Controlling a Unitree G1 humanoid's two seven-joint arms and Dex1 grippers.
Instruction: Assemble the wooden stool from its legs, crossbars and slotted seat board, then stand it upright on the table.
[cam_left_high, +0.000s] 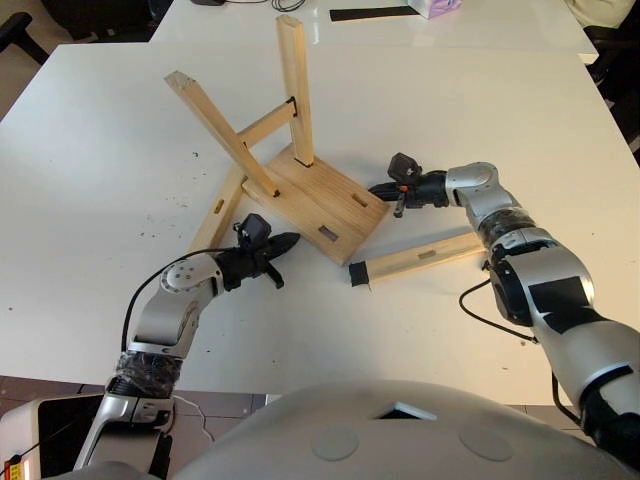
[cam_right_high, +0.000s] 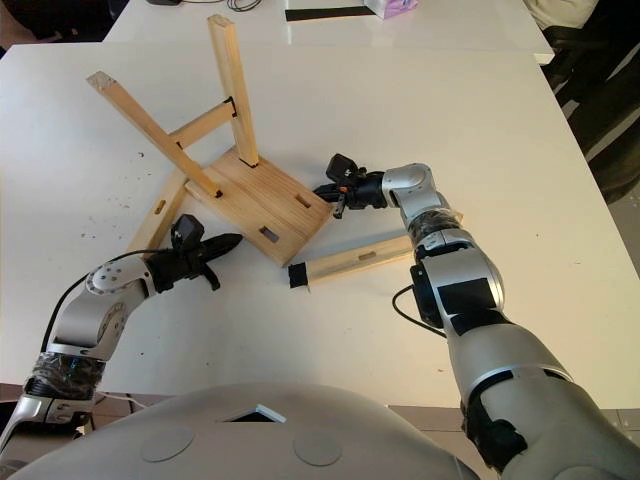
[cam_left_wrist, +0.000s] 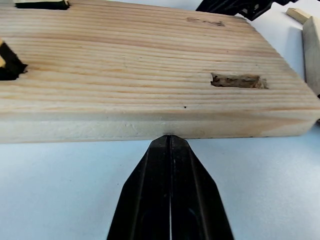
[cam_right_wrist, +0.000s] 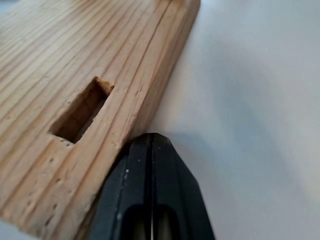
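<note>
Two legs (cam_left_high: 296, 90) with a crossbar (cam_left_high: 268, 124) stand in the seat (cam_left_high: 325, 195). Two legs (cam_left_high: 420, 257) lie loose on the desk (cam_left_high: 100, 150), so about half remains. The left hand (cam_left_wrist: 169, 137) and right hand (cam_right_wrist: 150, 136), both pinched closed and empty, meet the seat's edges.

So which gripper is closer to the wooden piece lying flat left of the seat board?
Left. The left gripper sits just beside that wooden piece; the right gripper is across the seat board, at its right edge.

The seat board (cam_left_wrist: 150, 75) is cut off by both wrist views' edges; the flat leg (cam_left_high: 212, 225) hides its board-side end behind the slanted leg (cam_left_high: 222, 132).
</note>
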